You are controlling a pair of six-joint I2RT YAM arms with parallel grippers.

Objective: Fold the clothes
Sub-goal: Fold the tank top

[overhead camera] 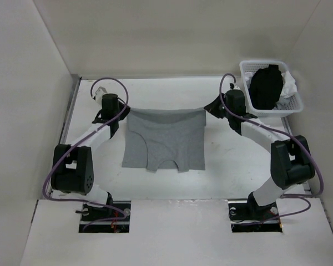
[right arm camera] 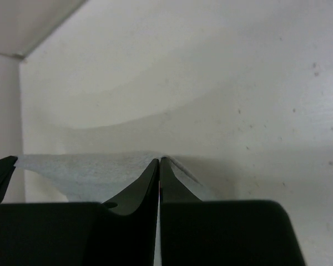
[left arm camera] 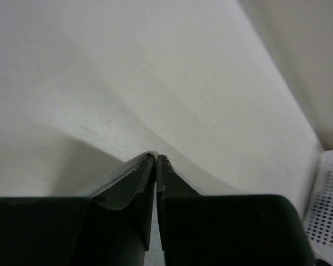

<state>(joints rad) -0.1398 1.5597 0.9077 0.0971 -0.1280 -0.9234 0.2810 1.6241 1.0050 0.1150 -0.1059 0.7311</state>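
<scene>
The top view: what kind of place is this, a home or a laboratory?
Probably a laboratory robot cell: bare white walls enclose a white table, and a left arm and a right arm mounted at its near edge hold up a grey T-shirt.

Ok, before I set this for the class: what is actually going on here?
Two robot arms are handling a grey T-shirt. The left gripper and the right gripper are each shut on a far corner of it, so that edge is stretched between them while the rest trails toward the arm bases over the white table. A white basket at the far right holds a black garment and a white cloth; neither arm touches them.
</scene>
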